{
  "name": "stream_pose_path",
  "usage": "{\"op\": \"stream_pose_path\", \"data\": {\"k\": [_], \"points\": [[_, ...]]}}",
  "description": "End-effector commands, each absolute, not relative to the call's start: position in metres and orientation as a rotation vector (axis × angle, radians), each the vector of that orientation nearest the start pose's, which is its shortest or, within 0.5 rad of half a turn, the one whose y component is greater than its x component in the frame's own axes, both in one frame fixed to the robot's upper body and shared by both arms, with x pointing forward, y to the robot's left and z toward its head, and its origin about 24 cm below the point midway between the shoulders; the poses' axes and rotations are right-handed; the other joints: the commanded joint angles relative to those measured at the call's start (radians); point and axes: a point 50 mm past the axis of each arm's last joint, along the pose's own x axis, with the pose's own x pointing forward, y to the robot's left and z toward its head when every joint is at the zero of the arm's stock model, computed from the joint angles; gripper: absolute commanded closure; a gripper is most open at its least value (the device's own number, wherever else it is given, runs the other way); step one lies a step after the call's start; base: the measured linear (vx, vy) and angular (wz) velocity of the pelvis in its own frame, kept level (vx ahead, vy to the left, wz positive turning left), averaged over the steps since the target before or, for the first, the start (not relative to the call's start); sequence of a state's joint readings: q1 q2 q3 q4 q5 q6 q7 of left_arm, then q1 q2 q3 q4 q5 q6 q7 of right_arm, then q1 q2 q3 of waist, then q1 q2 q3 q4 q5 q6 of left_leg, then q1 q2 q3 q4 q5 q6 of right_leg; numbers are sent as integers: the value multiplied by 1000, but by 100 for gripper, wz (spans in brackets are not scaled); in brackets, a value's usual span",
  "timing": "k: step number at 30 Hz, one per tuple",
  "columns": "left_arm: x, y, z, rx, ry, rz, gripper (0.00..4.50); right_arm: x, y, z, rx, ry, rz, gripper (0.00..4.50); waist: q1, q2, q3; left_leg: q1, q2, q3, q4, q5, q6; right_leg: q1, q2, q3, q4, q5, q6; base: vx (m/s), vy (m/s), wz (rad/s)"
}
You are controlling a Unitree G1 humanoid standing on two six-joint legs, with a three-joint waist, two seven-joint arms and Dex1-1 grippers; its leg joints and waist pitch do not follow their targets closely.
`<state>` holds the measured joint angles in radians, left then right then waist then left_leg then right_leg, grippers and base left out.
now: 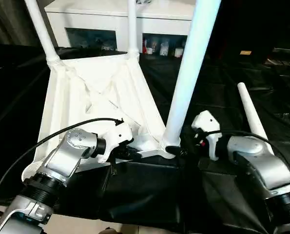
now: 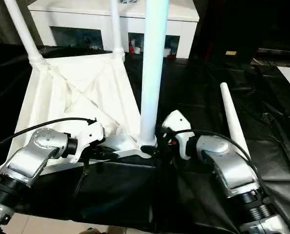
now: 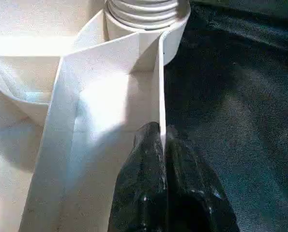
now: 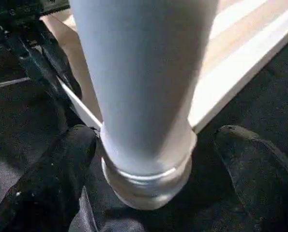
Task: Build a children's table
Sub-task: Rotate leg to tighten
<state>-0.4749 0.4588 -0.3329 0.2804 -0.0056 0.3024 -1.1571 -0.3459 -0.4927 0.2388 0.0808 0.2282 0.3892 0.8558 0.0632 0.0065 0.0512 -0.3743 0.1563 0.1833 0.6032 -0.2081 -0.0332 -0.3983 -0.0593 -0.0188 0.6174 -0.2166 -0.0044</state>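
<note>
The white tabletop (image 1: 101,92) lies upside down on black cloth, ribbed side up. Three white legs stand in its corner sockets: far left (image 1: 42,29), far right (image 1: 132,27) and near right (image 1: 188,73). Another leg (image 1: 252,117) lies loose on the cloth to the right. My left gripper (image 3: 159,133) is shut on the thin rim of the tabletop (image 3: 160,87), just beside the near right socket. My right gripper (image 4: 156,140) is open, with one finger (image 4: 61,169) on each side of the near right leg's base (image 4: 148,179); its right finger stands clear of the leg.
A white cabinet (image 1: 110,19) with dark glass doors stands behind the tabletop. Black cloth (image 1: 208,87) covers the work surface and drops off at the front edge, where light floor (image 1: 86,226) shows. A black cable (image 1: 62,129) arcs over my left forearm.
</note>
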Motion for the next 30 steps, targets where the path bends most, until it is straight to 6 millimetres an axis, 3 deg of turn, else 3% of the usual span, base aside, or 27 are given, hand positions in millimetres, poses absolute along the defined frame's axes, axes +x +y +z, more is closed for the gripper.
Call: {"op": "stream_pose_path", "data": {"k": [1,7,17,23,30], "points": [[291,125,66,438,459,-1388,450,288,-146,74,-254,319,1038,17,-2,-4,-65,16,72,-23,-61,-32,95,56,-82,40,-47,116,-303,0,0,0],[290,125,66,438,466,-1391,450,291,-142,70,-248,310,1051,17,-2,-5,-67,16,71,-23,-58,-23,96,56,-81,39,-43,126,-306,0,0,0],[288,127,64,438,477,-1388,450,289,-142,64,-249,321,1065,104,-2,-6,-63,16,71,-23,-59,-67,77,54,-81,40,-48,47,-293,0,0,0],[287,128,64,435,485,-1390,450,288,-142,61,-238,323,1074,160,-3,-5,-66,15,70,-24,-57,-51,82,55,-80,39,-44,75,-294,0,0,0],[285,130,62,434,502,-1395,450,283,-142,52,-213,355,1086,178,-2,-5,-66,14,69,-24,-56,-51,86,55,-80,39,-45,73,-296,0,0,0]]}}
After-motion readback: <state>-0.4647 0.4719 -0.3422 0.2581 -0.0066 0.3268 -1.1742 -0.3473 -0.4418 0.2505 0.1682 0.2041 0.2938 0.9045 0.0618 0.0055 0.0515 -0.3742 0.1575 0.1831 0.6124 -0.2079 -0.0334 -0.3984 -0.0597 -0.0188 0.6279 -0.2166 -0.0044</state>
